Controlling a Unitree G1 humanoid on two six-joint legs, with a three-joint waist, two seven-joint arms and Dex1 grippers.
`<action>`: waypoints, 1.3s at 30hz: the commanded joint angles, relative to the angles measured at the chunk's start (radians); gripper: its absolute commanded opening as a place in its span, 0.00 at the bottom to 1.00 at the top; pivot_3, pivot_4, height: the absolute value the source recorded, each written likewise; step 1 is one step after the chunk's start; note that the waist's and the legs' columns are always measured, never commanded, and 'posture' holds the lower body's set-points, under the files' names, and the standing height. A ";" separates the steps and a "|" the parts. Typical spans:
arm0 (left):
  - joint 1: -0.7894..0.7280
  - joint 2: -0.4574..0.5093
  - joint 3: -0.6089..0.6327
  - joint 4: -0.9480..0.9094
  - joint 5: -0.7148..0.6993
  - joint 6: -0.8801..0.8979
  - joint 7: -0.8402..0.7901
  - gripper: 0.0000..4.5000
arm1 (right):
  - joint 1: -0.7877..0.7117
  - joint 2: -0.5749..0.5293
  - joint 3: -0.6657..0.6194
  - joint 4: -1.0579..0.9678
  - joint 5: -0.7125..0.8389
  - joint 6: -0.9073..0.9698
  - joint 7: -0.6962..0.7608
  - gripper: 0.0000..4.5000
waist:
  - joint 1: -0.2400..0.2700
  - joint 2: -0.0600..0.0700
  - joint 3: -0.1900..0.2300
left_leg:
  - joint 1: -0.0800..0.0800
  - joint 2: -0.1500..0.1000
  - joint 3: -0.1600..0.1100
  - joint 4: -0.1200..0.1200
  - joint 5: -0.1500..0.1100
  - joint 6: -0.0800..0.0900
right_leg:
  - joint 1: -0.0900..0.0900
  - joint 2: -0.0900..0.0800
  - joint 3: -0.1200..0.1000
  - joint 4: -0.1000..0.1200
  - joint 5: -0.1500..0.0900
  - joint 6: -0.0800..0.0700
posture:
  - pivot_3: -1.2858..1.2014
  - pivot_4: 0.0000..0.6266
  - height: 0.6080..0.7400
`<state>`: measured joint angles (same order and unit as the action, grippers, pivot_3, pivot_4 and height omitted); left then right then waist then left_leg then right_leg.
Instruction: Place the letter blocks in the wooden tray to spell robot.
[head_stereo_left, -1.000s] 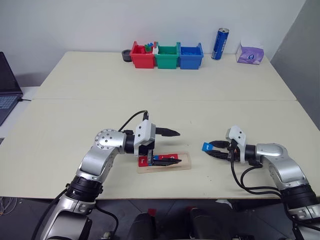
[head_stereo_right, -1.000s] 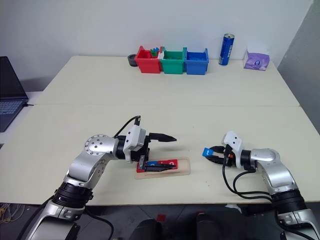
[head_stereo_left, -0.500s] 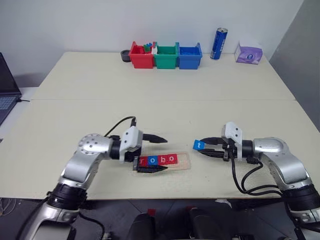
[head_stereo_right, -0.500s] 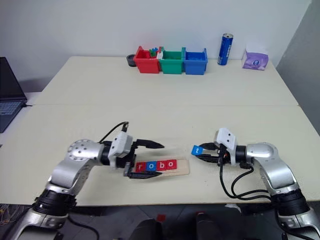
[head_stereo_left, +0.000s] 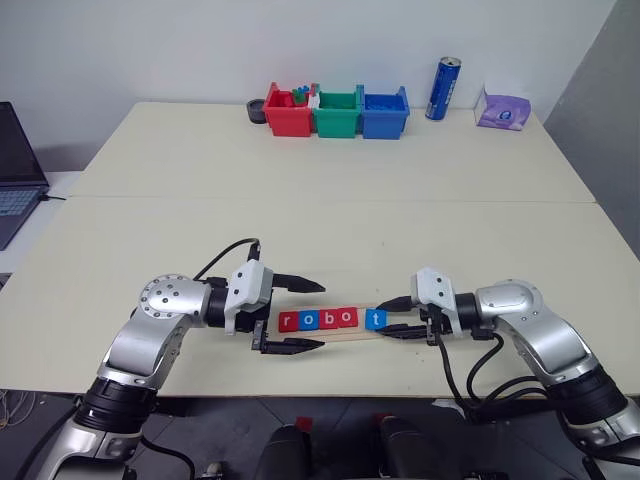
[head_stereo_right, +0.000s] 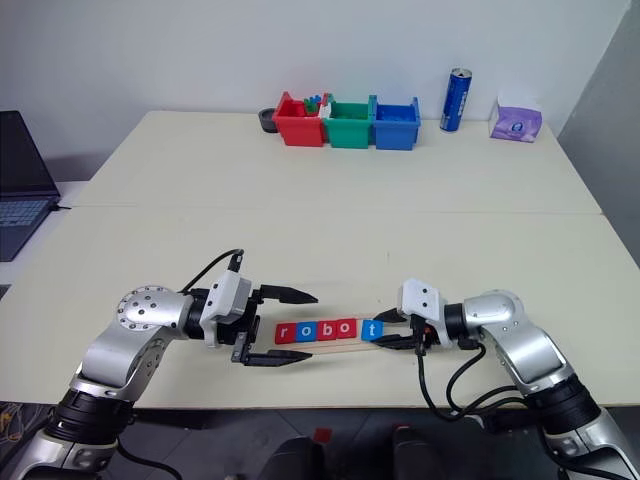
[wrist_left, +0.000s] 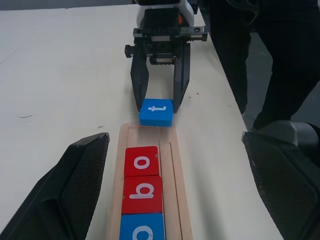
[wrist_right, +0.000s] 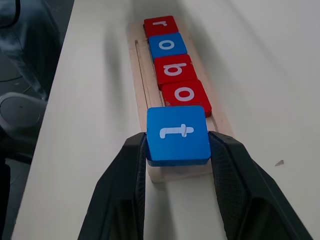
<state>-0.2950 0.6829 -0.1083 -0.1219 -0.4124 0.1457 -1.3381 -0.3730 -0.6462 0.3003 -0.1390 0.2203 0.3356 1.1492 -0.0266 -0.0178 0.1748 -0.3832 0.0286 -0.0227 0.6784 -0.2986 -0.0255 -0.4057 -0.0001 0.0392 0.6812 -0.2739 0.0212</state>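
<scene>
Bins (head_stereo_left: 336, 111), can (head_stereo_left: 441, 88), tissue pack (head_stereo_left: 501, 108) far behind wooden tray (head_stereo_left: 330, 336); laptop (head_stereo_left: 18, 170) leftward

cream table (head_stereo_left: 300, 200), wooden tray (head_stereo_left: 345, 334), bins (head_stereo_left: 335, 112), can (head_stereo_left: 441, 88)

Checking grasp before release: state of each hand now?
Left hand: open, holding nothing.
Right hand: closed on the blue t block.

At the table's (head_stereo_left: 180, 180) far edge stand red (head_stereo_left: 285, 112), green (head_stereo_left: 335, 112) and blue bins (head_stereo_left: 384, 112), a blue can (head_stereo_left: 443, 88) and a purple tissue pack (head_stereo_left: 502, 108); a laptop (head_stereo_left: 18, 165) sits far left.
</scene>
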 joint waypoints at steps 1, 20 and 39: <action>-0.004 -0.005 0.007 -0.039 -0.010 -0.008 0.011 1.00 | -0.031 0.015 0.015 0.033 -0.016 -0.038 0.014 0.32 | 0.000 0.000 0.000 | 0.000 0.000 0.000 0.000 0.000 0.000 | 0.000 0.000 0.000 0.000 0.000 0.000 | 0.52 0.24 1.00; 0.005 -0.009 -0.010 -0.067 -0.010 -0.006 0.022 1.00 | -0.098 0.070 0.046 0.167 -0.082 -0.128 0.033 0.32 | 0.000 0.000 0.000 | 0.000 0.000 0.000 0.000 0.000 0.000 | 0.000 0.000 0.000 0.000 0.000 0.000 | 0.52 0.24 1.00; -0.007 -0.015 -0.011 -0.060 -0.008 -0.005 0.032 1.00 | -0.116 0.078 0.050 0.189 -0.109 -0.160 0.041 0.40 | 0.000 0.000 0.000 | 0.000 0.000 0.000 0.000 0.000 0.000 | 0.000 0.000 0.000 0.000 0.000 0.000 | 0.52 0.24 1.00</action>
<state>-0.2888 0.6713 -0.1242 -0.1585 -0.4122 0.1460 -1.3085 -0.4678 -0.5698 0.3580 0.0606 0.1088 0.1901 1.1797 -0.0267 -0.0178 0.1748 -0.3831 0.0288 -0.0227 0.6784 -0.2986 -0.0255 -0.4057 -0.0002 0.0393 0.6814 -0.2737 0.0210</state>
